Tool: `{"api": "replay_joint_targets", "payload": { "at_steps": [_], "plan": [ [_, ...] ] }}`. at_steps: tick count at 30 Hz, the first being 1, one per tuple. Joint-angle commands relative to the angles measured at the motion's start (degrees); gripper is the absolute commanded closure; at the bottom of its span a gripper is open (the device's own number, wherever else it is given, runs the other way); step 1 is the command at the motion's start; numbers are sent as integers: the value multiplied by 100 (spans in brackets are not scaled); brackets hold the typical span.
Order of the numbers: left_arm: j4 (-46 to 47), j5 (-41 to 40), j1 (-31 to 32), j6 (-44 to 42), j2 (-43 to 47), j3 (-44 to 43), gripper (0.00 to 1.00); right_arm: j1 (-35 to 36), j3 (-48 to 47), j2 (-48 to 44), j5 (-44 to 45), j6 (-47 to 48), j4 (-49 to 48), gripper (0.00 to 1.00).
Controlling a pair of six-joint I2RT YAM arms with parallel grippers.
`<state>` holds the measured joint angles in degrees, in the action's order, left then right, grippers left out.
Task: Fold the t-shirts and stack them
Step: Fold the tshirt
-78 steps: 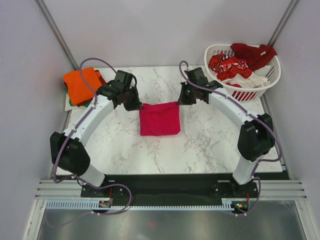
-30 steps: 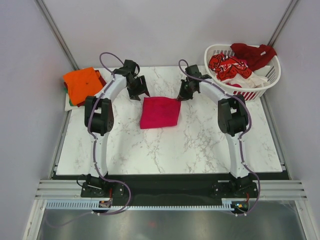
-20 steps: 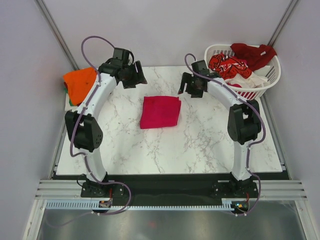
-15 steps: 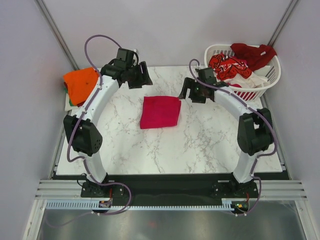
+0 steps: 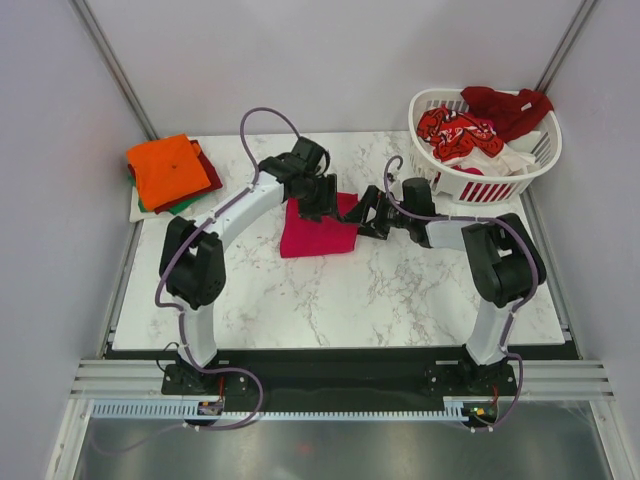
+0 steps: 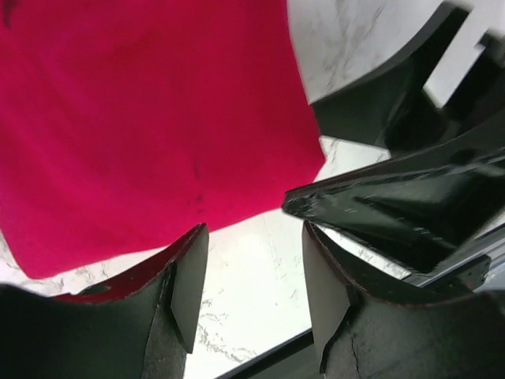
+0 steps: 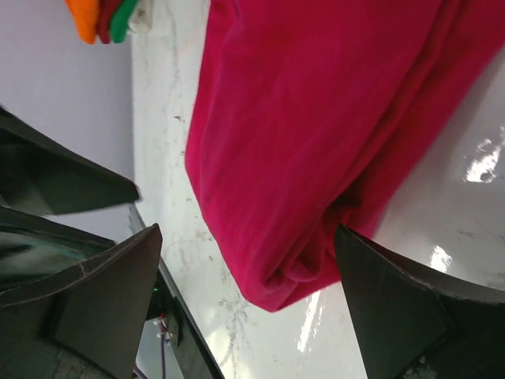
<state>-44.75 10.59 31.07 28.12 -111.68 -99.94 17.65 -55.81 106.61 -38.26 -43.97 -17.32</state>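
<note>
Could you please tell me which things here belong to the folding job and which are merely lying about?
Job: magenta t-shirt, centre; folded stack, far left; crumpled t-shirts, far right.
Lying about: white basket holding those; marble table.

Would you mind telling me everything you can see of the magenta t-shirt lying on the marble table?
The magenta t-shirt is plain, soft-looking cloth, folded into a rough rectangle with a thick, rounded fold along one edge and faint creases. It lies flat on the marble table, around its middle. The left gripper, open, hangs over its far edge. The right gripper, wide open, straddles its right edge. Whether any finger touches the cloth cannot be told.
</note>
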Motion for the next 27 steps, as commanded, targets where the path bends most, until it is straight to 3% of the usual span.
{"api": "replay_joint_targets", "payload": {
  "at_steps": [1,6,9,15,20,27],
  "plan": [
    [194,-136,4,308,409,465,42,-51,193,176,-665,-780,-2009,2],
    [651,-66,83,440,533,1274,43,-60,412,456,-823,-1184,-2845,2],
    [906,39,83,484,472,1564,44,-51,614,746,-1007,-1902,-4046,2],
    [1363,189,75,493,331,1662,46,-60,1062,1178,-1201,-2819,-5536,2],
    [1618,303,31,519,208,1688,48,-51,1529,863,-1245,-2591,-5326,2],
    [1619,303,48,528,-187,2285,48,203,1889,116,-1070,-1467,-3334,2]
  ]
}}
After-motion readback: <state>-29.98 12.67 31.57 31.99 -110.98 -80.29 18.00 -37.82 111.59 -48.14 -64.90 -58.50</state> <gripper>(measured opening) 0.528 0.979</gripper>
